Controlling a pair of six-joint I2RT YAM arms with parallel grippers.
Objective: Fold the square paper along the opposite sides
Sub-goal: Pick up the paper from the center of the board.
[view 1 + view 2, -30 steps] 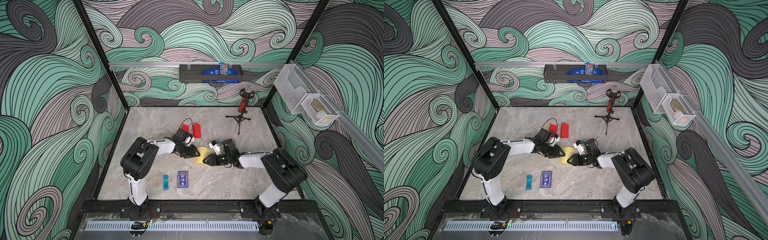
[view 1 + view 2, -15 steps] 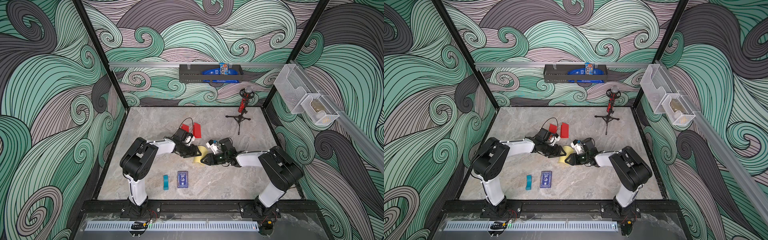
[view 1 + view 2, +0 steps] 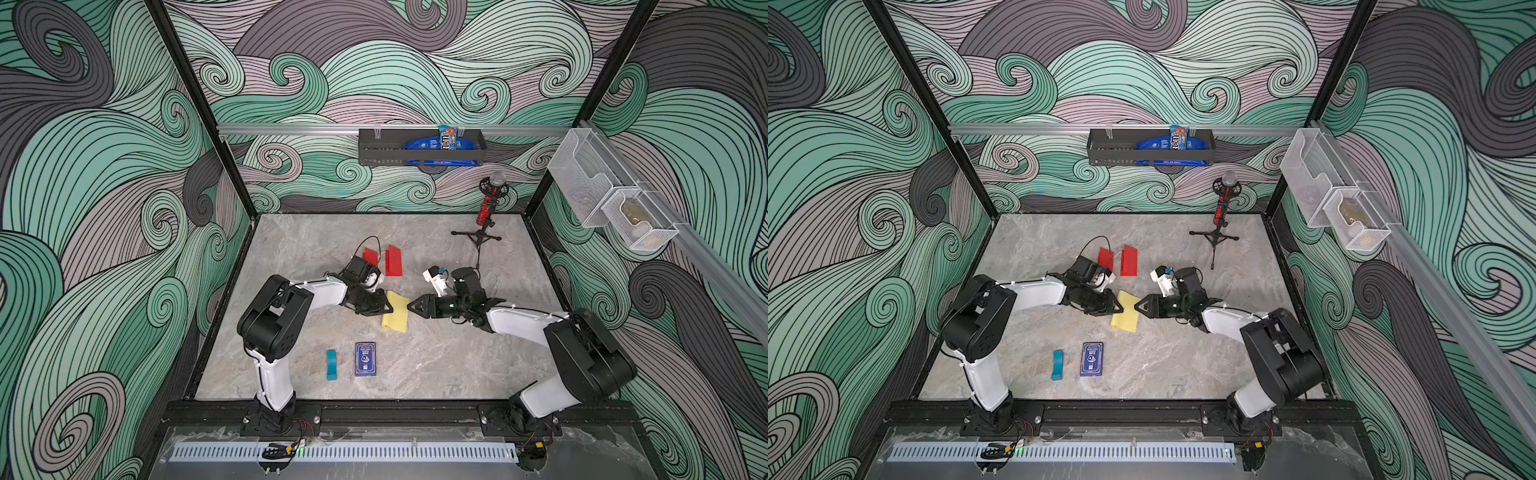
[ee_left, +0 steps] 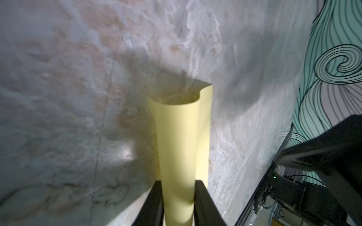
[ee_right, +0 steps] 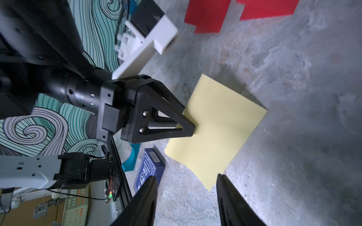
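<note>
Pale yellow paper curled into a loose tube, pinched tight in left end effector; right end effector spread apart alongside. Blue box print unreadable.

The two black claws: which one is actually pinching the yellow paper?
The left gripper, closed on the yellow paper at its edge. The right gripper stands open beside the sheet, holding nothing.
</note>
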